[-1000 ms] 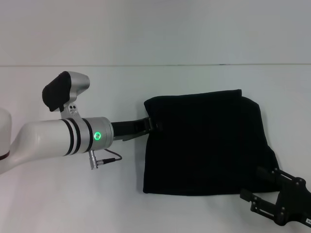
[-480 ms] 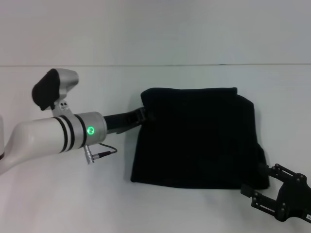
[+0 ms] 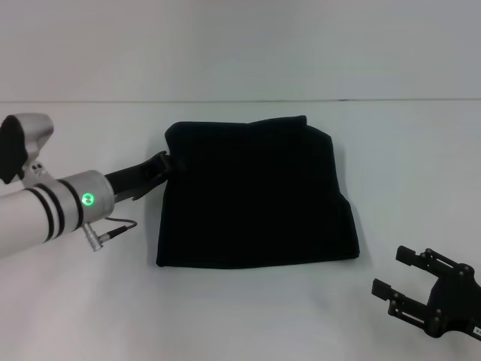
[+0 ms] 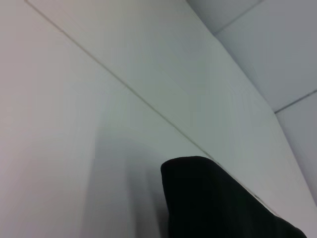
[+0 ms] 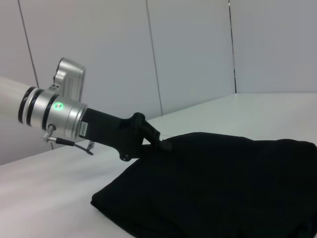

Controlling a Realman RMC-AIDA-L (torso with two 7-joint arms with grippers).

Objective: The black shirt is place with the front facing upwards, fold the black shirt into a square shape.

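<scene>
The large plain black cloth shirt [image 3: 255,195] is lying folded into a rough square on the white table surface [image 3: 240,316], occupying the centre of the head view. Its outline is nearly rectangular, with the edge toward 6 o'clock running straight and the corner toward 1 o'clock slightly stepped. No lettering or label is showing on the exposed face.

The left gripper [image 3: 167,163] is reaching in from 9 o'clock and is meeting the shirt at its corner toward 10 o'clock. In the right wrist view the black fingers [image 5: 157,141] are sitting pinched together on the cloth edge there, so the claw is clamping the shirt. A green indicator light [image 3: 88,199] is glowing on the silver wrist ring of the white left arm [image 3: 37,218], and a thin cable [image 3: 113,228] is looping beneath it.

The right gripper [image 3: 394,273] is hovering at 5 o'clock, well apart from the shirt and touching nothing. Its two black fingers are standing spread, pointing toward 10 o'clock.

The left wrist view is showing one rounded black fold [image 4: 213,203] of the shirt against the table.
</scene>
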